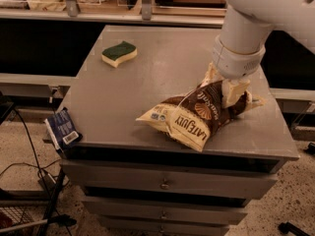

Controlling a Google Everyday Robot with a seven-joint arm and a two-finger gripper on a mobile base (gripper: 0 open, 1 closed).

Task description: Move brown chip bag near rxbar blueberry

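Observation:
The brown chip bag (197, 114) lies on its side at the right front of the grey table (157, 77), its cream end with "LATE JULY" lettering pointing to the front. My gripper (234, 93) comes down from the white arm onto the bag's right end and presses into it. The rxbar blueberry (63, 129), a small dark-blue bar with a white barcode label, lies at the table's front left corner, partly over the edge, far from the bag.
A green-and-yellow sponge (119, 53) lies at the back left of the table. Drawers (162, 183) sit below the tabletop. Shelving with items runs along the back. Cables lie on the floor at the left.

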